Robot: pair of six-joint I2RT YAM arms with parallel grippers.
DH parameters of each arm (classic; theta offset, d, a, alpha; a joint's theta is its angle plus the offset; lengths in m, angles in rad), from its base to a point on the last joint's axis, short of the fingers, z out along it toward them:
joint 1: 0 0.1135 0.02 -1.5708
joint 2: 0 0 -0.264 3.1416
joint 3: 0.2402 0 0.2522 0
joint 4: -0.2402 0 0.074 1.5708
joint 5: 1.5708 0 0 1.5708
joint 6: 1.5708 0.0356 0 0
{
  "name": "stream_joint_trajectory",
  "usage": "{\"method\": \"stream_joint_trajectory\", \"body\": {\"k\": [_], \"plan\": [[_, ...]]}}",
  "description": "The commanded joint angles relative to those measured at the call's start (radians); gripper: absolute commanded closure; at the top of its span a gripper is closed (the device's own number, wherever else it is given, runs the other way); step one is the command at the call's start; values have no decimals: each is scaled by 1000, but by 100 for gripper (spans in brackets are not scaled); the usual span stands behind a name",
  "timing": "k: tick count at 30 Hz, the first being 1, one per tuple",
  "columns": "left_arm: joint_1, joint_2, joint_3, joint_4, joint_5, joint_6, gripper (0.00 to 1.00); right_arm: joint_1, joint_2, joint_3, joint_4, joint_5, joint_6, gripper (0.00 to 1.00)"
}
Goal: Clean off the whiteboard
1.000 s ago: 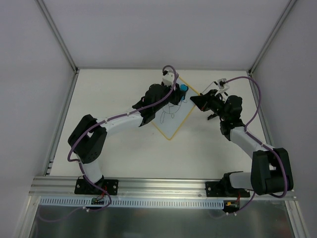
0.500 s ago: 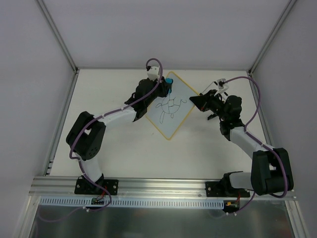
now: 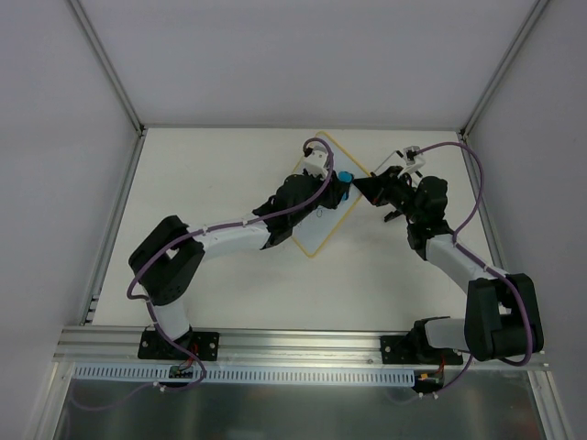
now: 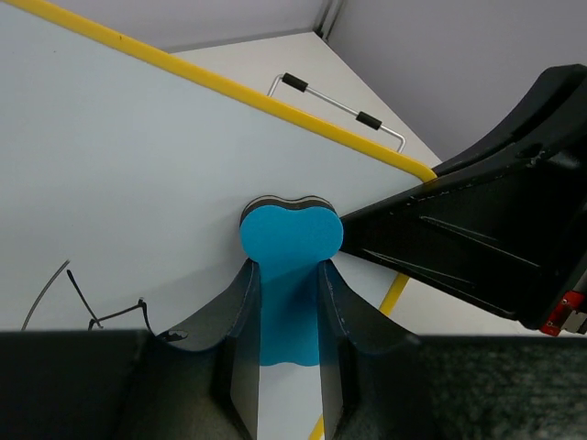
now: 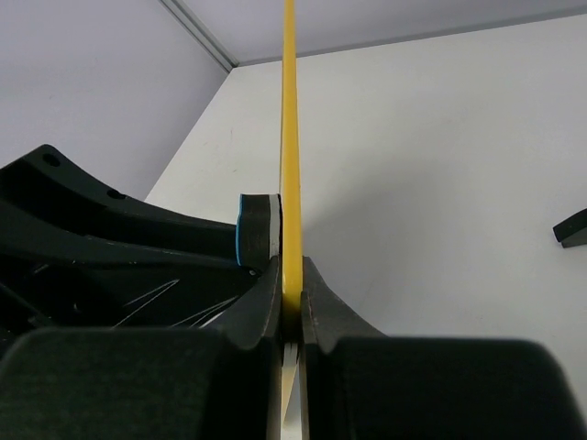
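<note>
The whiteboard (image 3: 316,234) is held up as a diamond over the table's middle, white with a yellow rim; my left arm covers most of it. In the left wrist view its face (image 4: 119,183) carries black pen lines at the lower left. My left gripper (image 3: 341,181) is shut on the blue eraser (image 4: 290,240), pressed flat on the board near its right corner. My right gripper (image 3: 362,190) is shut on the board's yellow rim (image 5: 289,137) at that corner. The eraser (image 5: 259,229) shows edge-on just left of the rim in the right wrist view.
A small wire stand with black tips (image 4: 339,105) lies on the table beyond the board's far edge. Grey walls and metal frame posts enclose the table on three sides. A black part (image 5: 570,227) sits at the right of the right wrist view.
My left gripper swept the eraser from the board's right side to its far-left corner, then back to the right corner. My right gripper has stayed shut on the rim.
</note>
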Motion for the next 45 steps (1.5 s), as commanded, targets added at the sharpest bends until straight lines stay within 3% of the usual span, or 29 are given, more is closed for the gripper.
{"method": "stream_joint_trajectory", "body": {"k": [1,7,12,17,26,35,42,45], "plan": [[-42,43,-37,-54,15,-78,100,47,-6,27,55,-163,-129,100],[-68,53,-46,-67,-129,-130,100,49,-6,27,53,-158,-136,100],[18,13,-105,-100,-218,-174,100,47,-18,16,55,-163,-142,100],[162,14,-132,-101,-154,-194,100,49,-24,16,55,-168,-142,100],[255,103,-56,-97,-28,-195,100,49,-35,7,55,-178,-142,100],[104,85,-65,-19,32,-207,100,47,-24,17,56,-186,-140,100],[-54,72,-123,34,-40,-269,100,49,-24,13,56,-183,-140,100],[-71,76,-135,38,-72,-293,100,49,-21,11,56,-186,-140,100]]}}
